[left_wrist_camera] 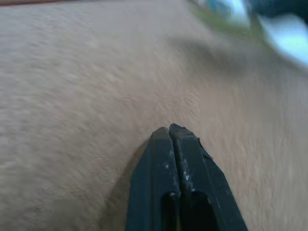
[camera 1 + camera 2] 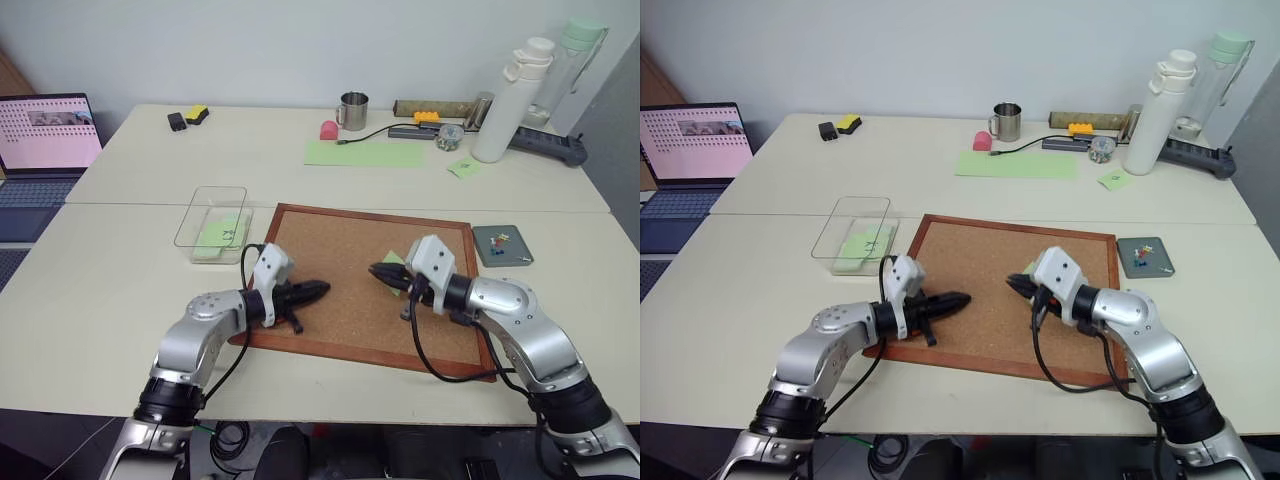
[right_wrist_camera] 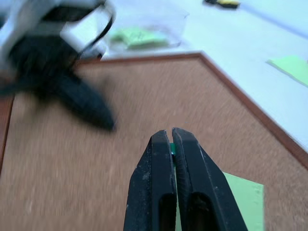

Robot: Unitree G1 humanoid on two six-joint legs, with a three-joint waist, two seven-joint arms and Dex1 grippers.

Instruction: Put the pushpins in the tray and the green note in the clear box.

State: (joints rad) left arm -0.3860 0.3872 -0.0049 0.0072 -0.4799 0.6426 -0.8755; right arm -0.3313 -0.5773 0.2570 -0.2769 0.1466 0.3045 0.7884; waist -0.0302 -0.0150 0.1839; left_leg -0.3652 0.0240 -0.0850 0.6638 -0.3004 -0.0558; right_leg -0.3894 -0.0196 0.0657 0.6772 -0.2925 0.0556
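- Cork covers the board (image 2: 350, 270) in the wooden frame where both arms work; the green note (image 3: 243, 197) is over that cork, held in the right gripper (image 3: 172, 137).
- Right gripper: its two black fingers are pressed together, and in the right wrist view a tiny green speck sits pinched at their tips; I judge this to be part of the green note.
- Left gripper (image 2: 318, 290): fingers closed to a thin seam with nothing visible between them; it hovers low over bare cork, well apart from the note, pointing towards the right gripper.
- Tray (image 2: 502, 245): the dark grey square sits on the table just beside the board's far right edge; small coloured bits already lie in it, too small to identify.
- Clear box (image 2: 212, 222): on the table beside the board's far left corner; a green note with dark marks already lies inside.
- Step in hand, as I read it: picking up the green note; the note itself is not yet in the box.
- Next move calls for carrying the pinched note to the left gripper, which must close on it before the right fingers part; the note could easily slip; afterwards it must be taken across to the box.
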